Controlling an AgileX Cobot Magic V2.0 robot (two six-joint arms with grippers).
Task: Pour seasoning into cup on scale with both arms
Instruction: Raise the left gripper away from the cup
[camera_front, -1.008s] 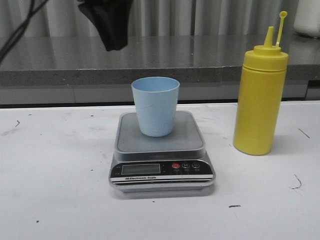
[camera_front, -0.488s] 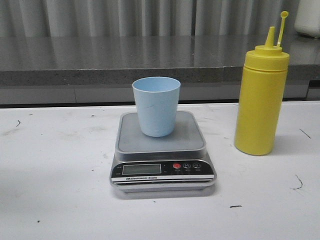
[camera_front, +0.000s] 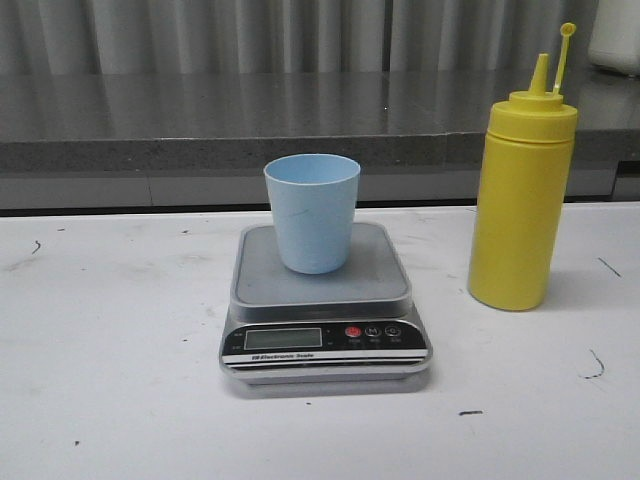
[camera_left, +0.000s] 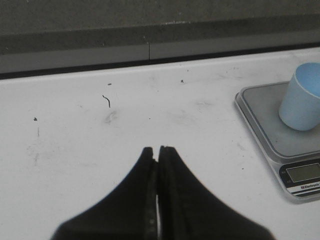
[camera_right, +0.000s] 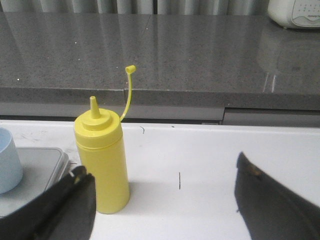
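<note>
The small light blue plastic cup (camera_front: 311, 212) stands upright on the grey platform of the flat silver digital kitchen scale (camera_front: 325, 305), which sits mid-way across the white bench (camera_front: 110, 340). To the right of the scale, a little apart from it, the tall yellow plastic squeeze bottle of seasoning (camera_front: 522, 195) stands upright on the bench, its nozzle bare and the small tethered cap sticking up beside it.

The left pincer (camera_left: 158, 165) hovers over bare bench to the left of the scale, its black fingers pressed together and holding nothing. The right pincer (camera_right: 162, 200) is spread wide, facing the bottle with nothing between its fingers; it looks the likelier one to take the bottle.

The risks I see: the bottle is tall and narrow, so a finger clipping its side on the approach could topple it toward the scale, and with the cap off it would spill. The cup is light and unheld, so a nudge from the nozzle or the left pincer could slide it off the platform
</note>
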